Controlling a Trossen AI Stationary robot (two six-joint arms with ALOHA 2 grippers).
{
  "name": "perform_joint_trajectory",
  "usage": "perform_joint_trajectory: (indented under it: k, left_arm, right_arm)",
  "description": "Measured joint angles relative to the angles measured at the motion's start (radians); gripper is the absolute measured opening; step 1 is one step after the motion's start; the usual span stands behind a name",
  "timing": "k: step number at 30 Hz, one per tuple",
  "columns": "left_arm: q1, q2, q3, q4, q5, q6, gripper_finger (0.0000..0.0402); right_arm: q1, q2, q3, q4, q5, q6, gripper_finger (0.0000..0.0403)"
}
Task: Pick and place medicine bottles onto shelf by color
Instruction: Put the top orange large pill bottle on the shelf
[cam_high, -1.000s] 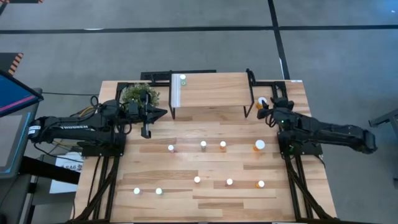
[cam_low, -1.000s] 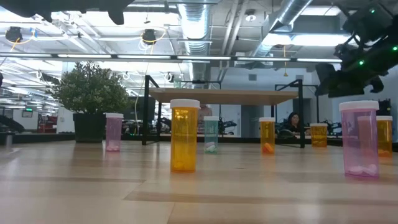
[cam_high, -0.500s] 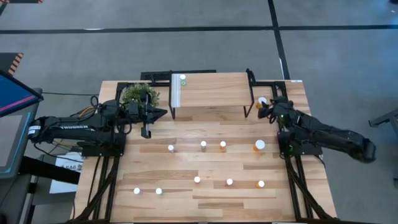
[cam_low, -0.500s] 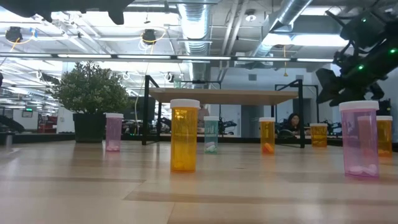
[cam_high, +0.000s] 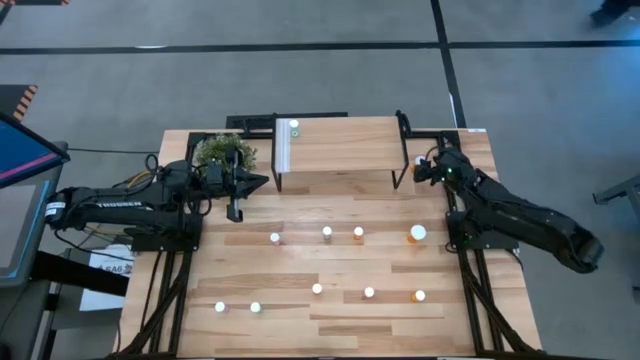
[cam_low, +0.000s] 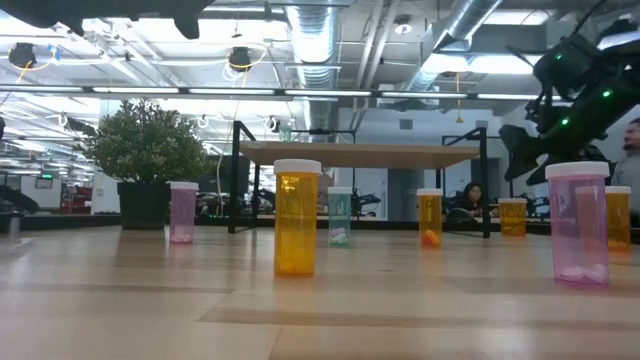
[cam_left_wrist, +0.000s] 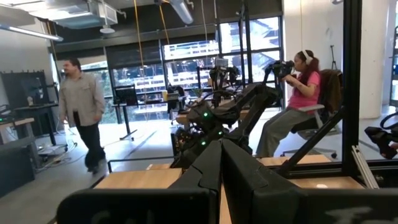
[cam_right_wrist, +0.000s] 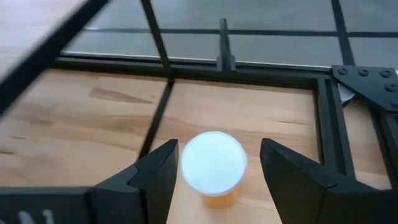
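Up at the far right corner of the light-wood worktop (cam_high: 340, 250), the right pincer (cam_right_wrist: 214, 171) hangs with its two dark fingers wide apart on either side of a small orange medicine bottle with a white cap (cam_right_wrist: 213, 167); the fingers flank the cap without closing on it. This bottle stands on the worktop just beside the right-hand black leg of the small raised light-wood shelf (cam_high: 340, 145), and the thin black frame bars along the far edge run close behind it, so leg and bars hem the bottle in on two sides.

One green white-capped bottle (cam_high: 294, 127) stands on the shelf near its left end, by the white strip.

Across the middle of the worktop stands a row of four white-capped bottles, the larger orange one (cam_high: 417, 234) nearest the right edge. Five more stand along the near edge, among them a small orange one (cam_high: 419, 296) toward the right.

At the far left corner, the left pincer (cam_high: 262, 182) is closed on nothing, hovering beside the green potted plant (cam_high: 222, 151), well apart from every bottle. Beyond the worktop, the left wrist view shows a person walking (cam_left_wrist: 81, 112) and a person seated (cam_left_wrist: 298, 99).
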Motion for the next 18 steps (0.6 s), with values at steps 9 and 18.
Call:
perform_joint_trajectory:
  k: [9, 18]
  left_arm:
    - [0.000, 0.000, 0.000, -0.004, 0.000, 0.000, 0.0000]
    - [0.000, 0.000, 0.000, -0.008, 0.006, -0.001, 0.0000]
  right_arm:
    - [-0.042, 0.187, 0.000, 0.129, -0.052, -0.020, 0.0251]
    - [-0.042, 0.314, 0.001, 0.206, -0.052, -0.036, 0.0251]
